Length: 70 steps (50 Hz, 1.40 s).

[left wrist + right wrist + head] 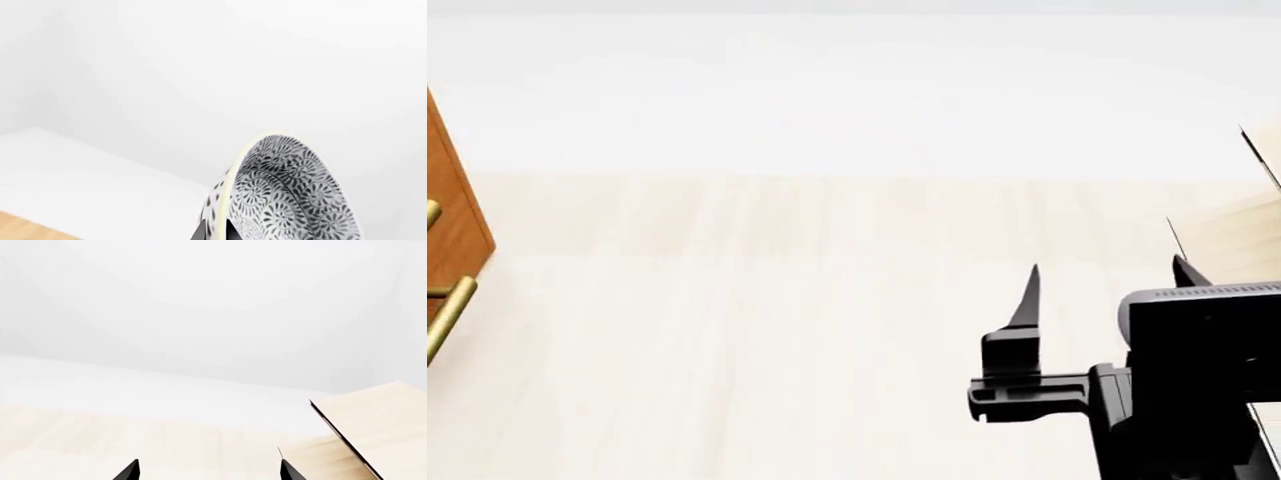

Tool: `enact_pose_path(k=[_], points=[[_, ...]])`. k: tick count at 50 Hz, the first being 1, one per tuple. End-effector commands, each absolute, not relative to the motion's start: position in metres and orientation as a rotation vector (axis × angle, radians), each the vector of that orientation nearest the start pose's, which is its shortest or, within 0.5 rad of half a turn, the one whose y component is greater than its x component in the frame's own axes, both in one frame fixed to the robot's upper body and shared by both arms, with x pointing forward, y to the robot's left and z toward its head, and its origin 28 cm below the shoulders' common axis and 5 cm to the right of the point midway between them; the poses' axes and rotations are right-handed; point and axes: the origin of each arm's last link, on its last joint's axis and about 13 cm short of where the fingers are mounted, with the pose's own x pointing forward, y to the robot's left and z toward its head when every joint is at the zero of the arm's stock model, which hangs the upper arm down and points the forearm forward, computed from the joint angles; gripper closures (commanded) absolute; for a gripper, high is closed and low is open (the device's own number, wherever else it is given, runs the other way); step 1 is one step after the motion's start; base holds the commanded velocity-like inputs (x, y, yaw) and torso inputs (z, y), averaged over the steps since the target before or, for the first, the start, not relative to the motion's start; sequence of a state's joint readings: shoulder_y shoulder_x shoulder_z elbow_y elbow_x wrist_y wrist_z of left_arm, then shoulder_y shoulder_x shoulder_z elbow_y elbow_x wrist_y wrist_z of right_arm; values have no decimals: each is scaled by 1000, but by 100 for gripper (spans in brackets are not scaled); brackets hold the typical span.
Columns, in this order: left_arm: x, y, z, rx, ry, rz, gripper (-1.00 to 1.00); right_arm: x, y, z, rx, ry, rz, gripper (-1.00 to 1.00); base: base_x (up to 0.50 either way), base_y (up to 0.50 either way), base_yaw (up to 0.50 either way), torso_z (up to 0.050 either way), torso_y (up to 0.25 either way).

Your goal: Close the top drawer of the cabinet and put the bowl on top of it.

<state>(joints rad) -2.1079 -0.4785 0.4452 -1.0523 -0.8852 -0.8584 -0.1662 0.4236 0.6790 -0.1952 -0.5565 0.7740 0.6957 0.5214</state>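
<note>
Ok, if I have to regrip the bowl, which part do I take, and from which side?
Take the bowl by its thin wall at the cream rim, coming in over the rim with one finger inside and one outside. It is round and deep, so the wall is its only narrow part. The left gripper seems to pinch there.

Bowl [287, 192] cut off at frame bottom, left gripper fingers mostly hidden. Cabinet [454, 215] clipped at left edge; drawer state unreadable.

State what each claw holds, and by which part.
The left claw grips the bowl by its rim, one finger inside, one outside. The right claw is open and holds nothing.
</note>
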Motion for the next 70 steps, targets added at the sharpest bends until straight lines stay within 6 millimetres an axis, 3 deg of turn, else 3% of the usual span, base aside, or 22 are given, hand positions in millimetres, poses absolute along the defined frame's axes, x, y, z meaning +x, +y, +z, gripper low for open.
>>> enact_pose_path(k=[1, 25, 70], points=[[326, 351, 493, -390, -192, 101, 100, 234, -151, 176, -149, -55, -7, -100, 0, 0, 0, 0, 0], [336, 369, 474, -604, -147, 226, 100, 237, -155, 172, -154, -42, -20, -100, 0, 0, 0, 0, 0], [336, 408, 450, -639, -186, 494, 100, 241, -151, 169, -160, -33, -11, -100, 0, 0, 0, 0, 0]])
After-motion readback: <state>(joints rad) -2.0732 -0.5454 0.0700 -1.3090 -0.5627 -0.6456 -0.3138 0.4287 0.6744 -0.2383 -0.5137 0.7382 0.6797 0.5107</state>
